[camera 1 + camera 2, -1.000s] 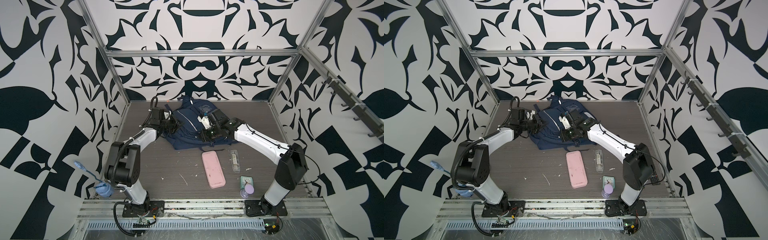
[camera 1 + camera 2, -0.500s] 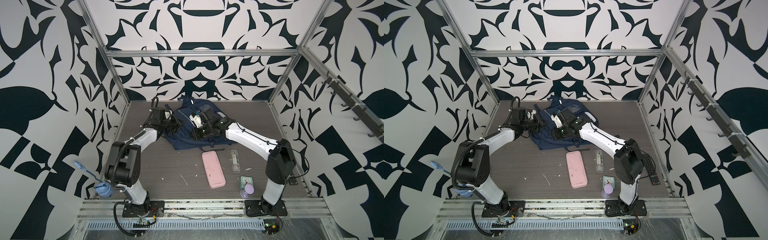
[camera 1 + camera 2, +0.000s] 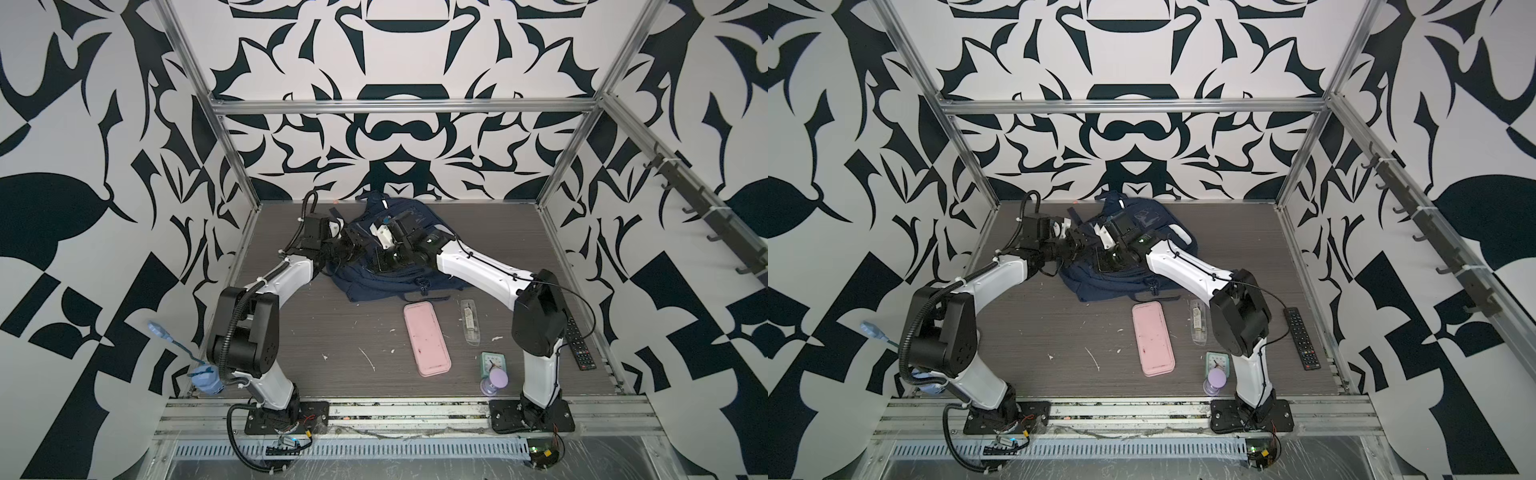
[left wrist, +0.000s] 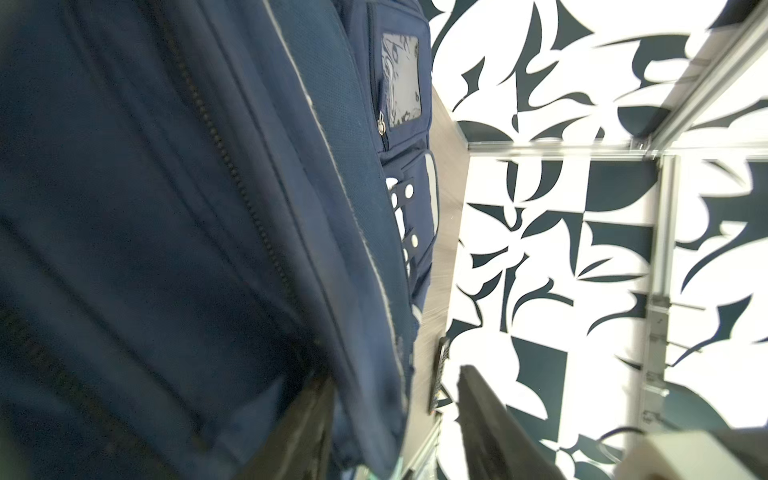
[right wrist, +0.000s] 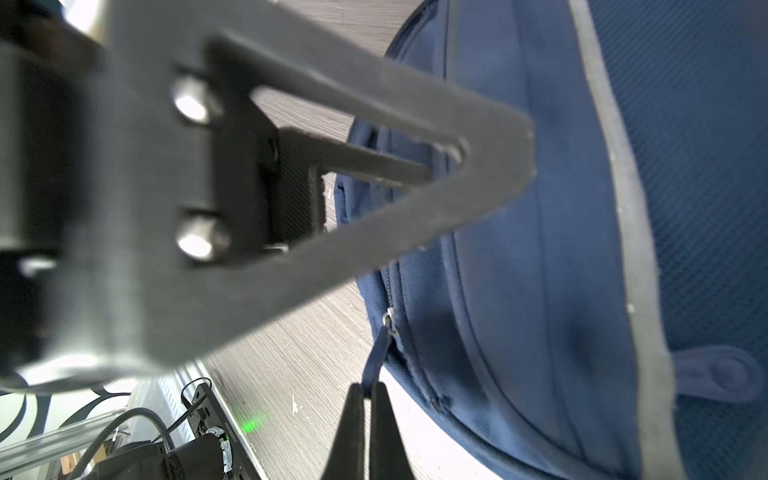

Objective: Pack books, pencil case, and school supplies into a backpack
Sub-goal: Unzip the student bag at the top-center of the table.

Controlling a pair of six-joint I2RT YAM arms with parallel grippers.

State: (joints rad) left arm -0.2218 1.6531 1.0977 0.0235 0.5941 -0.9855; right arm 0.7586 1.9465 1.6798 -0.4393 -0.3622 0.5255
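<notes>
Right hand (image 5: 368, 392): closed thin on the zip pull (image 5: 374, 357).
Pull axis: the tab runs in line with the fingers to the slider (image 5: 389, 322) on the backpack (image 3: 386, 282).
Left hand (image 4: 395, 374): fingers apart, backpack fabric between them, seemingly unpinched (blurred).
Backpack: upper centre in both top views, on the worktop (image 3: 332, 324).
Pencil case (image 3: 427, 338), school supplies (image 3: 469, 320): lower right of it, nearer the right arm.

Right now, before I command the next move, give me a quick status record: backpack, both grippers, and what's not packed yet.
backpack: lying at the back of the table
left gripper: open, backpack fabric partly between its fingers
right gripper: shut on zipper pull
pencil case: on table, unpacked
school supplies: on table beside the case, unpacked
books: not in view
</notes>
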